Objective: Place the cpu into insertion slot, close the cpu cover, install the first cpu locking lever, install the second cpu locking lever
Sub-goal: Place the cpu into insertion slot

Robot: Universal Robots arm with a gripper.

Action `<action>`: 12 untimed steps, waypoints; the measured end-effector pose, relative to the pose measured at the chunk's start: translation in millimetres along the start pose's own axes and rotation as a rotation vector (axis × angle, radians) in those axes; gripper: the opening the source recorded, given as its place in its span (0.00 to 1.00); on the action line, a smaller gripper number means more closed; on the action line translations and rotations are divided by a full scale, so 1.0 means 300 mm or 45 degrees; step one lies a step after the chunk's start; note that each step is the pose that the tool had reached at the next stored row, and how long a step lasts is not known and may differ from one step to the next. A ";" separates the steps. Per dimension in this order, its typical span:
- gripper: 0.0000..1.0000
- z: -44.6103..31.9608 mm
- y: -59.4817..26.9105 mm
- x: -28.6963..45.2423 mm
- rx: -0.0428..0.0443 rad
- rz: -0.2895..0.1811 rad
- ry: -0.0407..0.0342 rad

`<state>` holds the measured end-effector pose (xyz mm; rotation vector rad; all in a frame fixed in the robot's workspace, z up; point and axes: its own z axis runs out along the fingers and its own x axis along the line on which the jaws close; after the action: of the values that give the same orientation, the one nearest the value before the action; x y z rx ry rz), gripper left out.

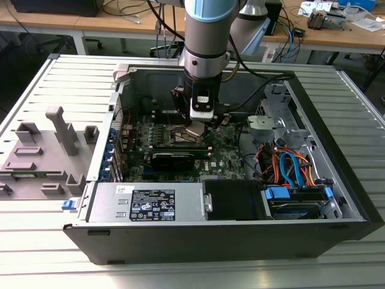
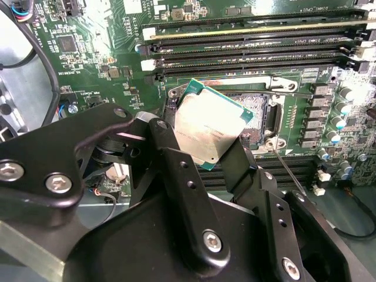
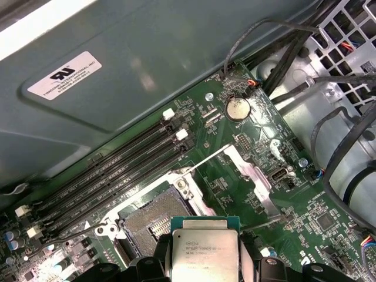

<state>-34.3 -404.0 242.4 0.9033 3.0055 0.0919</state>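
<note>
Holds the chip in the gripper, black fingers set wide and pinching two opposite edges, chip tilted. Hangs just above the socket, not seated in it. Shows the cover swung open beside the bare socket. Sits over a green motherboard near the long memory slots, inside an open computer case on a slatted metal table, with a grey fixture at the exterior view's left and wooden desks behind.
</note>
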 end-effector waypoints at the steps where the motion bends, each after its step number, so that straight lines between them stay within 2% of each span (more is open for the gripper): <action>1: 0.55 0.000 0.000 0.000 0.000 0.001 -0.0001; 12: 0.55 0.000 0.000 0.000 0.000 0.020 -0.0012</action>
<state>-34.2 -404.0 242.4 0.9272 2.9977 0.0919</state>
